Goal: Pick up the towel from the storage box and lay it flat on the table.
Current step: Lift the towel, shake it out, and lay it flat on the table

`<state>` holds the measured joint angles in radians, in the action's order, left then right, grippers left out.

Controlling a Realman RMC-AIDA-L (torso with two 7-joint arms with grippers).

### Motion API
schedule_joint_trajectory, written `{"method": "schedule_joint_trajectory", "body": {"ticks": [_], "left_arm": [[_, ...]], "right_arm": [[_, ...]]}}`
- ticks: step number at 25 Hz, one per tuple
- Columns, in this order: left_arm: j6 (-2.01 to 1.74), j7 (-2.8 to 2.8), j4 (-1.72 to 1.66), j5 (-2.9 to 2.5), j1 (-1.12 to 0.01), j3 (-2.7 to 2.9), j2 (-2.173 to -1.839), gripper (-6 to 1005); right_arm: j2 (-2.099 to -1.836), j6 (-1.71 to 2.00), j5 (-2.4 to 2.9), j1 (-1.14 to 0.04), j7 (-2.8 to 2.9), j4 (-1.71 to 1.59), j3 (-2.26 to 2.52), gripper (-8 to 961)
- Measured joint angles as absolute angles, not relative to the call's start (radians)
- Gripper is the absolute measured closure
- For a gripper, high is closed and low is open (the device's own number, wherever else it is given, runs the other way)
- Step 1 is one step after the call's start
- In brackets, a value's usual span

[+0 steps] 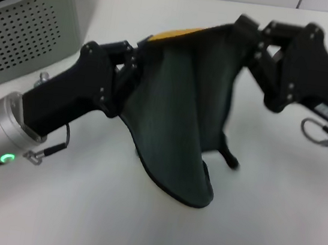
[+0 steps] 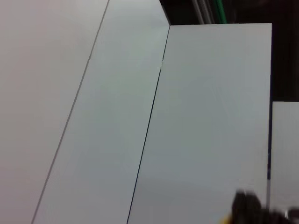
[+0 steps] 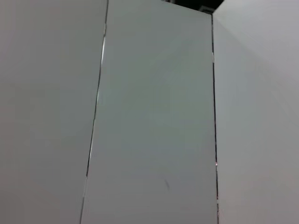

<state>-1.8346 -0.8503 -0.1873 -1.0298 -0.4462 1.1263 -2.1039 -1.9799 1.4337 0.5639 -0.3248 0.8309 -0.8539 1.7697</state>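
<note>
Above the table (image 1: 78,220), at center, the towel (image 1: 182,119) hangs between both claws: left gripper (image 1: 137,55) at 10 o'clock and right gripper (image 1: 254,35) at 1 o'clock, each clenched on an upper corner. It looks soft, light, sagging; corners give the best hold. The storage box (image 1: 27,32) sits at 10 o'clock.

towel (image 1: 180,112): soft matt cloth | storage box (image 1: 27,32): perforated plastic | table (image 1: 78,220): smooth

Towel (image 1: 180,112): dark green face outward, yellow strip at top edge, hanging in a sagging fold above the table (image 1: 137,234). Storage box (image 1: 25,26): light grey, perforated, upright at the table's left.
</note>
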Motion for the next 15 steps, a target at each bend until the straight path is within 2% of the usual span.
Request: {"method": "schedule_joint_trajectory", "body": {"ticks": [6, 15], "left_arm": [[-1.826, -0.789, -0.111, -1.036, -0.460, 1.192, -2.107, 925], [-1.787, -0.768, -0.082, -1.030, -0.461, 1.200, -2.108, 784]], "right_arm": [[-1.986, 1.436, 0.752, -0.324, 0.992, -0.998, 1.582, 942], [-1.983, 1.463, 0.872, -0.334, 1.141, -1.136, 1.443, 942]]}}
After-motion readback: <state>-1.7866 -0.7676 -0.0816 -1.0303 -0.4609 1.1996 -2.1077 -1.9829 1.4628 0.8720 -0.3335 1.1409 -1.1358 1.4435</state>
